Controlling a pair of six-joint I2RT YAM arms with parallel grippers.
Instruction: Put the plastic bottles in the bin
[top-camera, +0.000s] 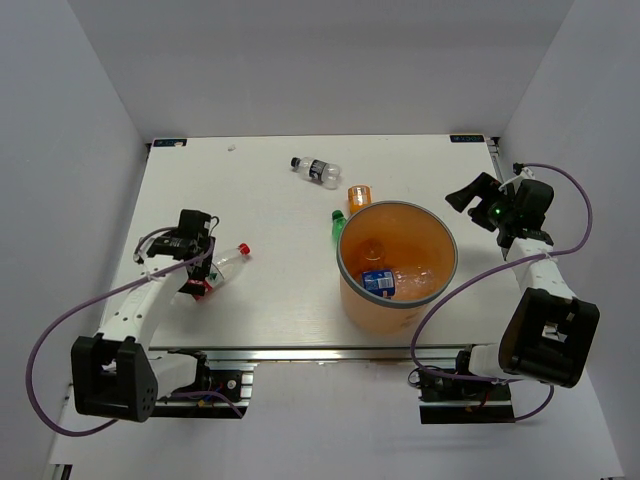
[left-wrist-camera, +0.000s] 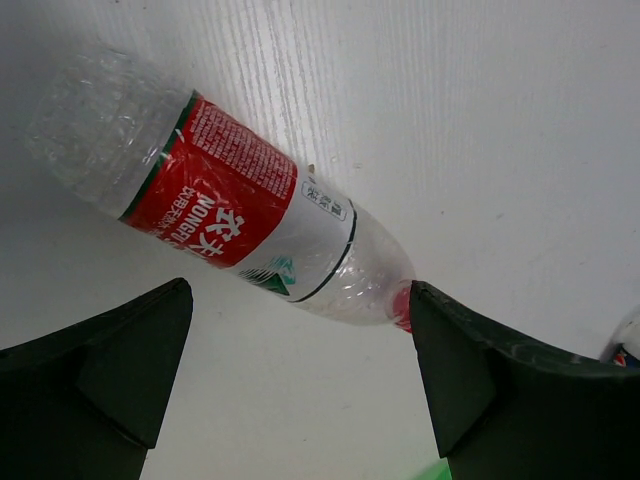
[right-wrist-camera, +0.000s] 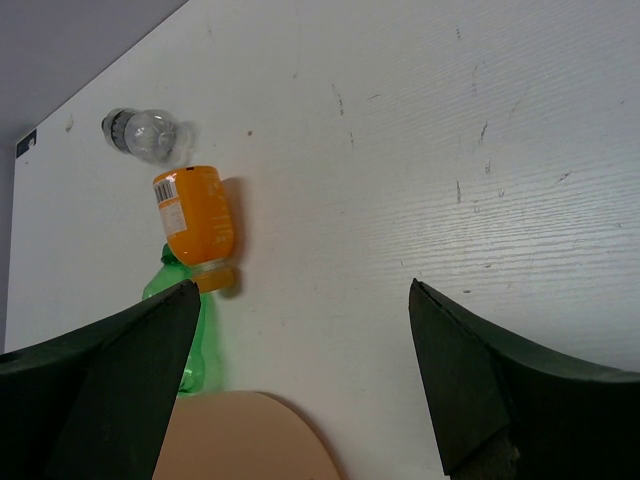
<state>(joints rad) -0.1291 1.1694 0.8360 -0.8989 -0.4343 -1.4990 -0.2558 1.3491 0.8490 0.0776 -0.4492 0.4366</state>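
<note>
The orange bin (top-camera: 348, 282) stands right of the table's centre, with a blue-labelled bottle (top-camera: 379, 283) inside. A clear red-labelled bottle (top-camera: 225, 264) lies at the left. My left gripper (top-camera: 200, 274) is open just above it. In the left wrist view the bottle (left-wrist-camera: 215, 190) lies just ahead of the open gripper (left-wrist-camera: 300, 295), its red cap by the right fingertip (left-wrist-camera: 430, 310). An orange bottle (top-camera: 359, 195), a green bottle (top-camera: 339, 224) and a clear dark-labelled bottle (top-camera: 316, 171) lie behind the bin. My right gripper (top-camera: 462, 196) is open and empty, right of the bin.
The right wrist view shows the orange bottle (right-wrist-camera: 192, 215), the green bottle (right-wrist-camera: 188, 360), the clear bottle (right-wrist-camera: 150, 135) and the bin's edge (right-wrist-camera: 240, 440) ahead of the gripper (right-wrist-camera: 300, 290). White walls enclose the table (top-camera: 270, 300).
</note>
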